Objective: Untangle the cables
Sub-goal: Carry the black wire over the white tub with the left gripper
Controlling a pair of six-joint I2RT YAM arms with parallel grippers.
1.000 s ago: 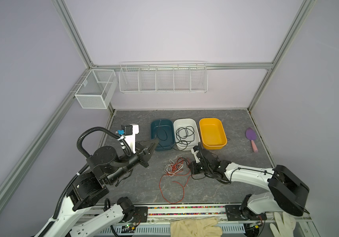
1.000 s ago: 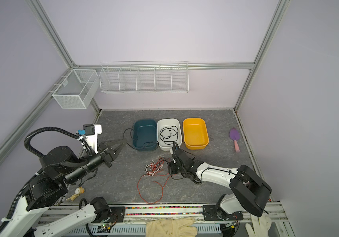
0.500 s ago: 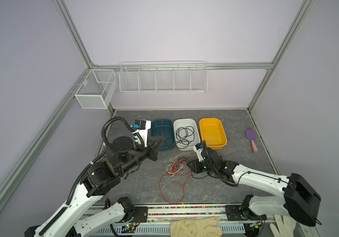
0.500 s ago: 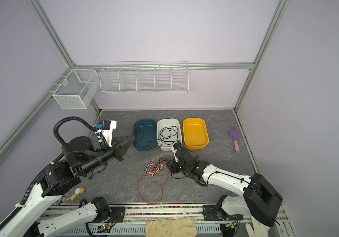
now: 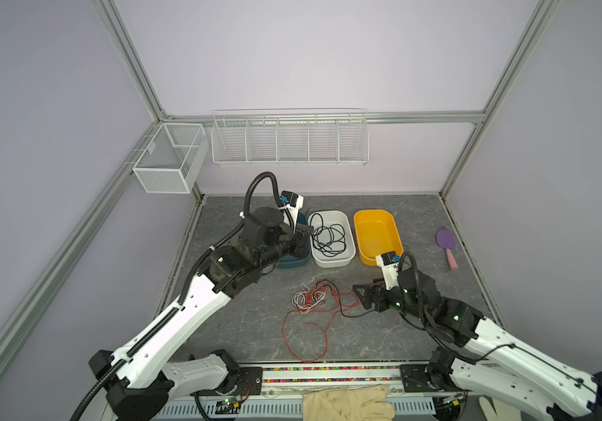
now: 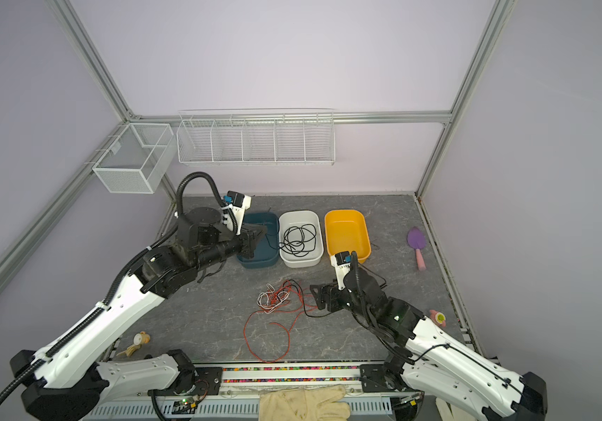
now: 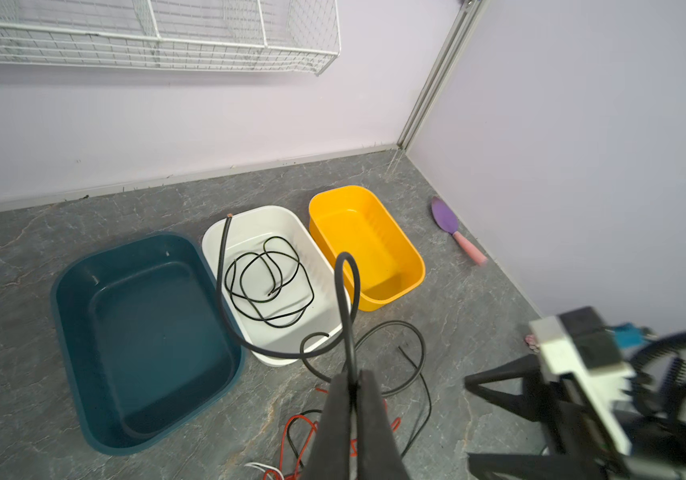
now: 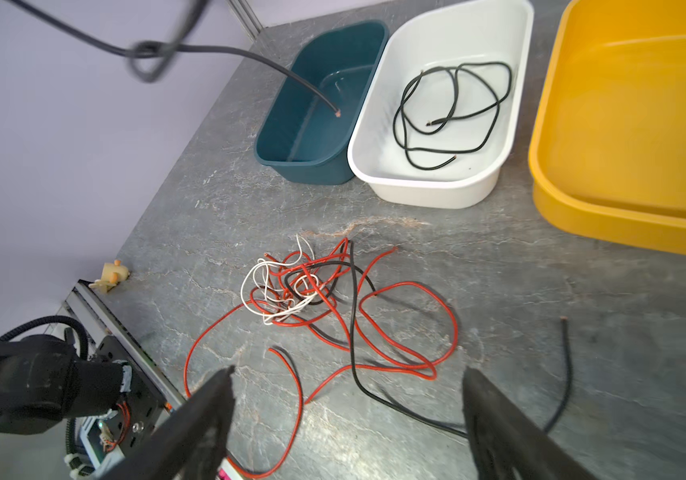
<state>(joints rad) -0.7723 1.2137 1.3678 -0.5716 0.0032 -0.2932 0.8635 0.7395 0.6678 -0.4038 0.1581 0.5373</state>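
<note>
1. Left end effector [image 7: 351,376] has swung over beside the white tub [image 7: 266,218], clamped on a black cable [image 7: 346,254].
2. Right end effector [image 8: 348,371], jaws now apart, hovers over tangled cables [image 8: 299,291] in front of that tub.

Rear of table [image 6: 215,320]: left tub [image 6: 260,263], middle tub [image 6: 301,261], right tub [image 6: 346,233] side by side. Coil [image 6: 299,238] in middle tub. Tangle [image 6: 274,299] before the tubs. Scoop [image 6: 416,242] right of them. Glove [image 6: 303,402] before front rail [image 6: 292,375].

— On grey marbled tabletop [image 6: 201,320], far side?
— Teal tub [image 7: 146,316], white tub [image 7: 249,214], yellow tub [image 7: 366,245] in a row; purple scoop [image 5: 446,242] far right.
— Nearer, middle?
— Tangled red, white and black cables [image 8: 303,286], loose.
</note>
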